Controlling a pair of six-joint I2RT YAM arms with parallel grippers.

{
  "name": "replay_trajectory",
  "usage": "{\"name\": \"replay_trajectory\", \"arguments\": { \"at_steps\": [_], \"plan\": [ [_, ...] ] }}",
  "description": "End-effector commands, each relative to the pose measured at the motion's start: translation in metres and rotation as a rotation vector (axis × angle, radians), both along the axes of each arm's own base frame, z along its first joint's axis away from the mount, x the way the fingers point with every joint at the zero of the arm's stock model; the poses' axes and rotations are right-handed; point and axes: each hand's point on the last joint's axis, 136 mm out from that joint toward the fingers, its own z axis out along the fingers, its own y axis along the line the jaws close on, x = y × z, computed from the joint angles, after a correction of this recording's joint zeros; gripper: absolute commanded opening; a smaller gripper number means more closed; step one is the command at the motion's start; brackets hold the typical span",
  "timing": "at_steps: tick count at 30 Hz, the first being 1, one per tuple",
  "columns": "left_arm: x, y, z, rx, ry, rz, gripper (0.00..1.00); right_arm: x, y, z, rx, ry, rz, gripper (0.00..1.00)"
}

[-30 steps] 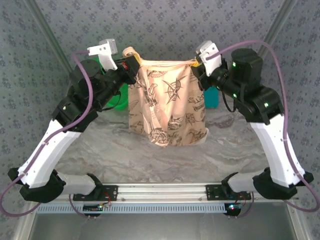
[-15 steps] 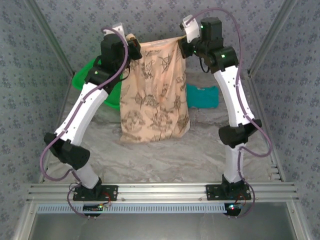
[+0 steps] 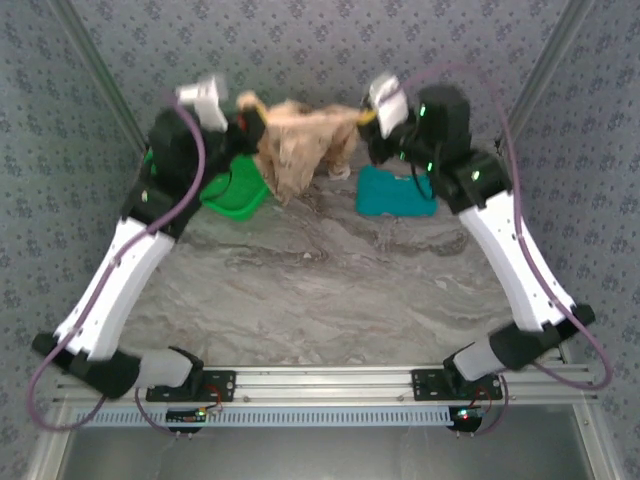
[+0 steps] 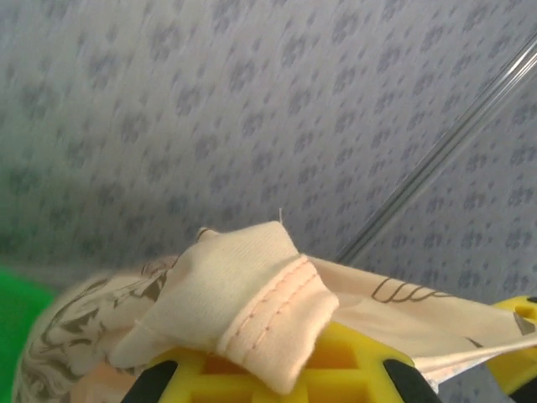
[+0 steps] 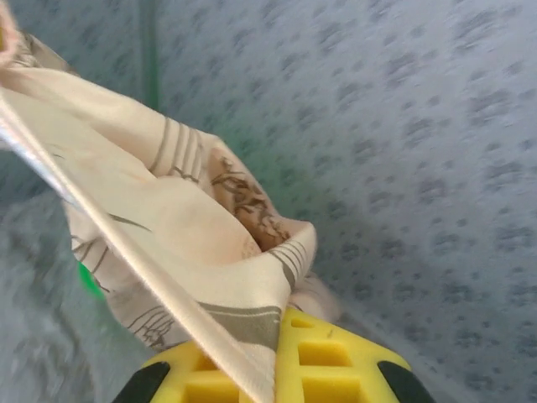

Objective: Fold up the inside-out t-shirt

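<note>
Marbled tabletop [image 3: 320, 285], patterned grey walls [image 3: 330, 40], left fingers [image 4: 340, 357] and right fingers [image 5: 331, 361] clamped on t-shirt [image 3: 300, 140].

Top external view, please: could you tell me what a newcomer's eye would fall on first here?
The printed peach t-shirt, bunched and slung across the far end of the table, draws the eye first. The left gripper and right gripper each pinch one end of it. A teal folded garment lies to its right, a bright green object to its left.

Near tabletop [image 3: 330, 290] free; t-shirt [image 3: 300, 150], green bin [image 3: 235, 195], teal garment [image 3: 395, 195] crowd rear.
</note>
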Motion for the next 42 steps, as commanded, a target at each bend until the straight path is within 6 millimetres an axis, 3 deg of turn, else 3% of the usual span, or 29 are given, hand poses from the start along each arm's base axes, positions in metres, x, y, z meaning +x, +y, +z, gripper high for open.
{"name": "replay_trajectory", "arguments": {
  "at_steps": [1,2,4,7,9,12,14,17,20,23,26,29,33,35,37,38,42],
  "plan": [
    [-0.027,0.042,-0.077,-0.108,0.098,0.139,0.14,-0.011,-0.011,-0.097,-0.151,0.075,-0.062,0.0],
    [-0.039,0.045,-0.109,-0.124,0.15,0.138,0.21,-0.023,-0.011,-0.126,-0.177,0.122,-0.063,0.0],
    [-0.071,0.052,-0.178,-0.164,0.284,0.131,0.19,-0.059,-0.014,-0.191,-0.244,0.245,-0.045,0.02],
    [-0.114,0.068,-0.249,-0.2,0.439,0.15,0.22,-0.114,-0.01,-0.245,-0.282,0.382,0.044,0.05],
    [-0.137,0.08,-0.281,-0.221,0.517,0.171,0.23,-0.15,-0.005,-0.273,-0.3,0.478,0.115,0.14],
    [-0.163,0.095,-0.304,-0.228,0.566,0.184,0.26,-0.191,0.001,-0.3,-0.374,0.569,0.199,0.33],
    [-0.168,0.097,-0.302,-0.224,0.534,0.166,0.31,-0.202,-0.003,-0.306,-0.428,0.597,0.213,0.42],
    [-0.161,0.09,-0.297,-0.188,0.507,0.135,0.36,-0.196,-0.003,-0.295,-0.435,0.573,0.219,0.48],
    [-0.148,0.076,-0.299,-0.1,0.562,0.114,0.44,-0.171,0.004,-0.285,-0.408,0.547,0.198,0.51],
    [-0.131,0.066,-0.302,0.034,0.628,0.107,0.48,-0.132,0.022,-0.285,-0.357,0.543,0.1,0.52],
    [-0.111,0.054,-0.295,0.152,0.646,0.078,0.52,-0.111,0.059,-0.298,-0.273,0.61,0.068,0.53],
    [-0.091,0.054,-0.293,0.227,0.685,0.105,0.56,-0.114,0.11,-0.331,-0.248,0.664,0.1,0.54],
    [-0.07,0.07,-0.298,0.224,0.772,0.167,0.62,-0.121,0.157,-0.374,-0.302,0.669,0.092,0.53],
    [-0.062,0.079,-0.298,0.197,0.786,0.184,0.62,-0.129,0.169,-0.394,-0.34,0.677,0.107,0.47],
    [-0.056,0.085,-0.295,0.182,0.777,0.193,0.62,-0.144,0.177,-0.411,-0.369,0.707,0.16,0.23],
    [-0.054,0.088,-0.295,0.183,0.775,0.197,0.62,-0.154,0.182,-0.417,-0.375,0.731,0.2,0.16],
    [-0.052,0.094,-0.294,0.181,0.775,0.197,0.61,-0.202,0.209,-0.409,-0.375,0.801,0.435,0.0]
  ]
}}
